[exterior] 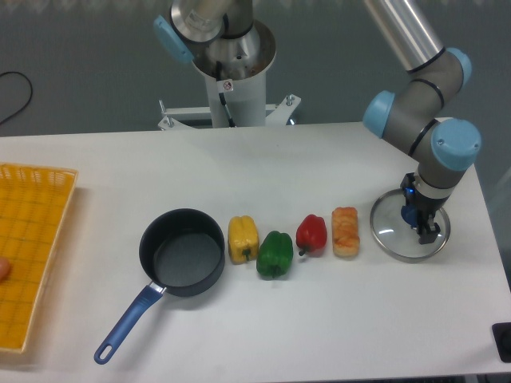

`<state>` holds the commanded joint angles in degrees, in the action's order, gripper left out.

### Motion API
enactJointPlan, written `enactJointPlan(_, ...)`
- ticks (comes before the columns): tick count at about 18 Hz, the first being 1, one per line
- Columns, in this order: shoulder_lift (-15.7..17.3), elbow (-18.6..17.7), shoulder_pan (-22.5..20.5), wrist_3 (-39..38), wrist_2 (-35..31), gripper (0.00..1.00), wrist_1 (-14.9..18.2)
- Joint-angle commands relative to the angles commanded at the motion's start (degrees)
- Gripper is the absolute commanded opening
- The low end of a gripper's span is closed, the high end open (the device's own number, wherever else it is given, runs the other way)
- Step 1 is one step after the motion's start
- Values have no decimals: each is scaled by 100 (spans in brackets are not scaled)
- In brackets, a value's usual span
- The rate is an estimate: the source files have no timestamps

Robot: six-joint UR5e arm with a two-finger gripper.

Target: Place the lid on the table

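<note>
Camera view: we see the claw (421,223) over the lid (395,229), at its blue knob; lid lies flat on desk (319,159), right of bread (345,231). Can't tell whether claw grips.

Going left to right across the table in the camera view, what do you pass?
Mesh tray → saucepan → yellow pepper → green pepper → red pepper → bread → lid, with the gripper on it.

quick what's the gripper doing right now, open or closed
Gripper: down over the lid at its knob; whether shut on it cannot be told.
</note>
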<state>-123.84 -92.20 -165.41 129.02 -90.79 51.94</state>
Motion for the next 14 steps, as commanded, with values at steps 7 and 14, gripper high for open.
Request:
enactJointPlan(7,0,0,0,9,0,47,0)
enactJointPlan(14,0,0,0,0,0,57,0)
